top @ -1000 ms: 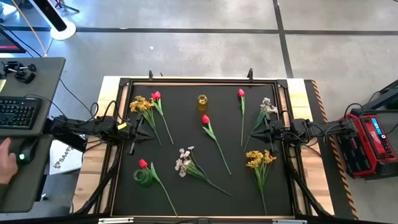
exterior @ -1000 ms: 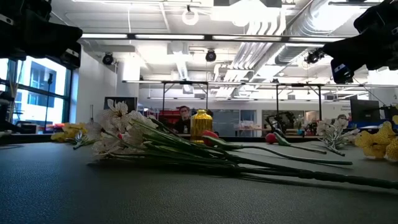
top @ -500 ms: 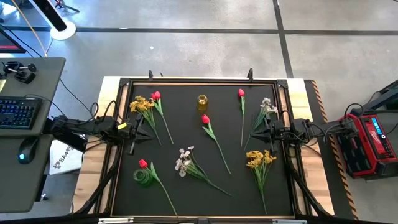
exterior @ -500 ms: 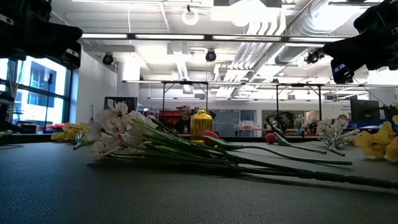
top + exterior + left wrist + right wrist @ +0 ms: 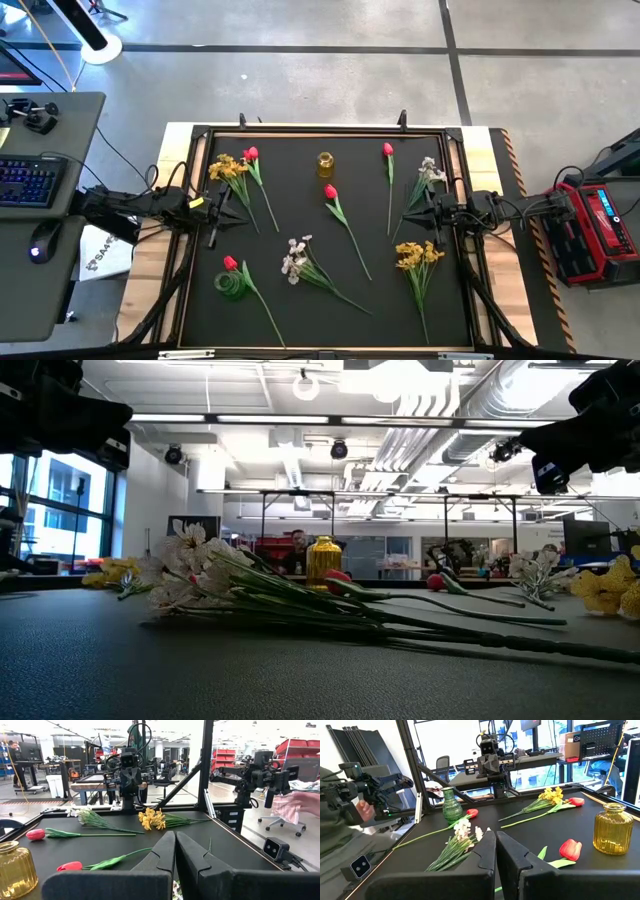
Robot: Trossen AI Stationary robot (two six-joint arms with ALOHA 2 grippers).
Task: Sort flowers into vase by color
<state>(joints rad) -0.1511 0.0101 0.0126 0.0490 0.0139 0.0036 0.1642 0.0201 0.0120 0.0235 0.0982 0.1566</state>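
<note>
**Waiting at the edges, both grippers closed, no flower yet taken**

Lying scattered over the black table [image 5: 200, 320], every flower is still flat on its side, so the sorting looks not yet begun. The left gripper [image 5: 222, 208] sits at its own edge of the table with its fingers [image 5: 159, 854] pressed together on nothing; the right gripper [image 5: 418, 212] mirrors it at the opposite edge, fingers [image 5: 483, 851] likewise closed and empty. Both arms appear parked clear of the flowers, leaving the middle open.

Just ahead of the left gripper lie a yellow blossom bunch [image 5: 228, 167] and a red tulip [image 5: 250, 154], their stems running past its fingertips. Nearer the table's front on that side stands a green glass vase [image 5: 232, 285], with another red tulip [image 5: 231, 263] touching it.

Just beside the right gripper lie a white blossom spray [image 5: 431, 171] and a second yellow blossom bunch [image 5: 417, 255], and a little farther out a red tulip [image 5: 388, 150].

Between the two grippers, well apart from both, are a yellow glass vase [image 5: 325, 163], a red tulip [image 5: 330, 192] next to it, and another white blossom spray [image 5: 296, 258]. Presumably the vases stand inward so either arm can reach them.

Judging by nearness, each gripper would have to spread its fingers before taking the flowers closest to it
</note>
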